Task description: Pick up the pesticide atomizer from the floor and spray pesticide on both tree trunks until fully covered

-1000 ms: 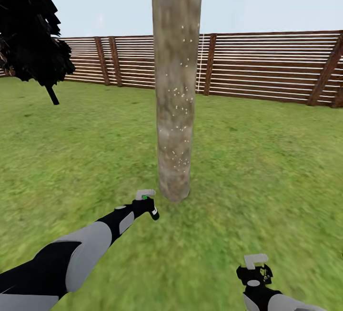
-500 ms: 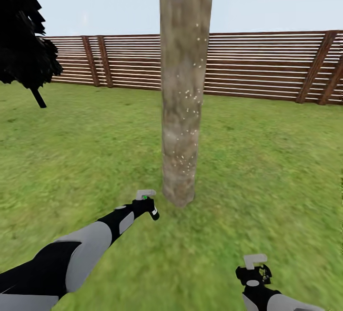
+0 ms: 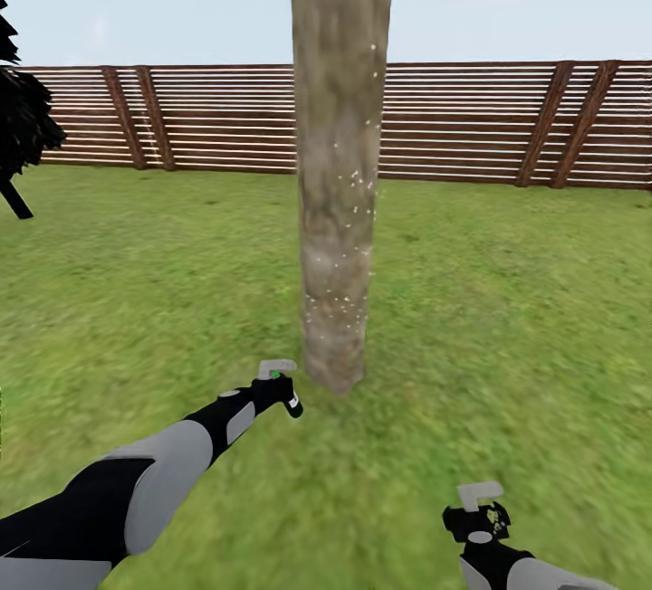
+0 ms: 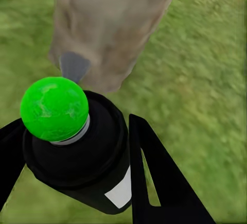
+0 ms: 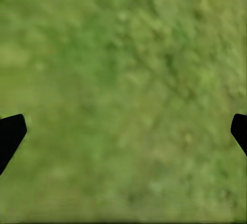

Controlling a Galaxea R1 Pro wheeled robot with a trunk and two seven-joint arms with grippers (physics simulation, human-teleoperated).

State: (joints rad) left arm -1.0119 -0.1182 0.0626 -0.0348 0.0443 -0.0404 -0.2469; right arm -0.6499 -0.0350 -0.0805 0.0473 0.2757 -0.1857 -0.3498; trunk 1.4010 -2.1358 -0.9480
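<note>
While the left gripper (image 3: 288, 398) pinches the small black pesticide atomizer with its white label patch (image 4: 77, 154) between both fingers, the bottle sits low in front of the robot, just beside the foot of the thick grey-brown mottled tree trunk (image 3: 340, 165). Seen from the left wrist, a bright green ball-shaped cap (image 4: 54, 108) tops the bottle, which points toward the base of the trunk. Tiny white specks of pesticide (image 3: 349, 219) dot the right-hand part of the trunk from low down to well up, but they are sparse, so coverage of this trunk looks partial; more spraying seems needed here, and a second tree would remain, judging from the task. The right gripper (image 3: 480, 518) hangs over green grass floor (image 5: 123, 95) with its fingers spread wide and nothing between them. A brown slatted wooden fence (image 3: 471, 124) closes the lawn behind. The label patch is blank; no brand or writing can be read.
</note>
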